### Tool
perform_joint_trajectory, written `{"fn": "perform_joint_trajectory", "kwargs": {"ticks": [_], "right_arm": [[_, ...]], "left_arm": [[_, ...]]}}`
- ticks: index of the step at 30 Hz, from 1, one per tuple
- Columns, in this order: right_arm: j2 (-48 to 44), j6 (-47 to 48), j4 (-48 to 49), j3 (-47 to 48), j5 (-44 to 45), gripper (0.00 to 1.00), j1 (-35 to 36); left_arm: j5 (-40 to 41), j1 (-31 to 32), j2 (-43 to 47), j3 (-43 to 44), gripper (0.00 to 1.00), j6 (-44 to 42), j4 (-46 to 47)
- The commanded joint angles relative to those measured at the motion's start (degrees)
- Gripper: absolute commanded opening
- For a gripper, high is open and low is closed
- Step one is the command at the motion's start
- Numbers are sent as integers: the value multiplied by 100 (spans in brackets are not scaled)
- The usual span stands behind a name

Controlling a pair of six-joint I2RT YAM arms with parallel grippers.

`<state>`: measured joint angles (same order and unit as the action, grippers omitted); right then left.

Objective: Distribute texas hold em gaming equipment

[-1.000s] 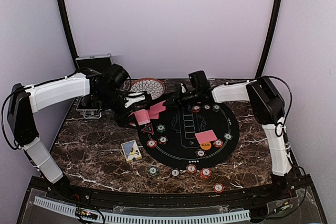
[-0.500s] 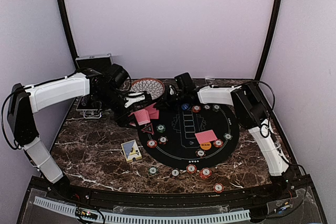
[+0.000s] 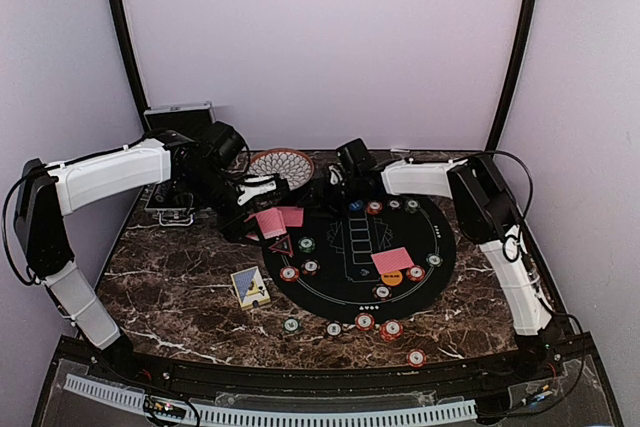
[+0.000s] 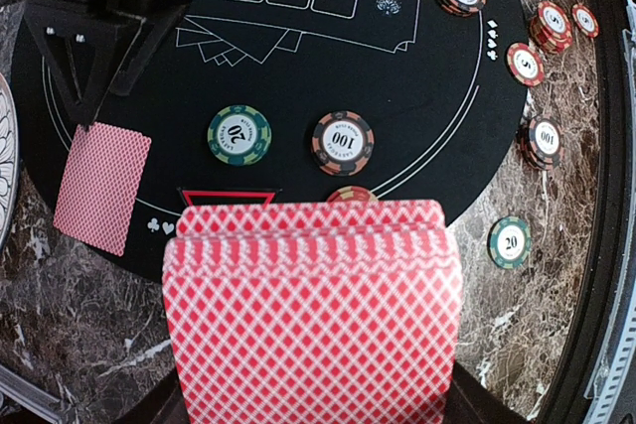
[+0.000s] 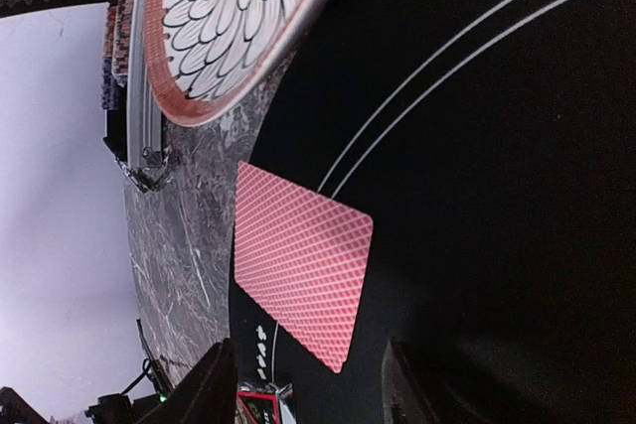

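Pinching a deck of red-backed cards (image 4: 313,305) between its fingers, the left gripper (image 3: 250,215) sits left of centre in the top view, at the left edge of the round black mat (image 3: 440,232). In the left wrist view the deck fills the lower middle of the frame, slightly fanned, its far edge overlapping the red triangle marker (image 4: 227,198); the fingers themselves are mostly hidden beneath it. Above the triangle a green chip (image 4: 238,134) and a brown-red chip (image 4: 343,143) lie side by side, apart. A single card (image 4: 102,187) lies face down and flat on the mat's edge at the left of that view, touching neither gripper. The right gripper (image 5: 310,369) is close beside it, its fingers (image 5: 211,389) spread with nothing between them. In the right wrist view the card lies just above the fingertips, and the patterned bowl (image 5: 238,17) stands at the upper left on the marble table (image 5: 169,245). In the top view another card (image 3: 392,259) rests right of centre on the mat, just beside the orange button (image 3: 384,276) below it, and the blue button (image 3: 352,204) sits near the mat's upper edge. More chips (image 3: 365,322) dot the mat's lower rim and the marble. A card box (image 3: 250,287) lies left of the mat, and the black case (image 3: 178,117) sits at the upper left.
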<state>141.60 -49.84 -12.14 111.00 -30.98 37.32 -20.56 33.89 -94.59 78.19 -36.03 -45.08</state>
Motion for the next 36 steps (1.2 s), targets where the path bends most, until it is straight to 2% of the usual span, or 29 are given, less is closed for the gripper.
{"fn": "perform_joint_trajectory", "kwargs": {"ticks": [1,8,12,15,20,36], "right_arm": [[-878,311,56,-446,227,56,-52],[-1871,237,742,-1679,-344,69,-3],[-2413,-266,1727,-2615,-965,76,71],[-2600,-1183,2894,-3124,-1427,78,140],[-2493,-886,2377,-2781,-1491,79,354],[-2255,-1036,2456,-2463,-1710,79,710]], "left_arm": [[-138,-32,230,40,0,-36,-64],[-140,-32,192,83,0,-4,-22],[-110,-37,174,112,0,-13,20],[-72,-37,140,123,0,-11,78],[-83,-37,93,236,0,10,96],[-35,-39,38,303,0,-18,106]]}}
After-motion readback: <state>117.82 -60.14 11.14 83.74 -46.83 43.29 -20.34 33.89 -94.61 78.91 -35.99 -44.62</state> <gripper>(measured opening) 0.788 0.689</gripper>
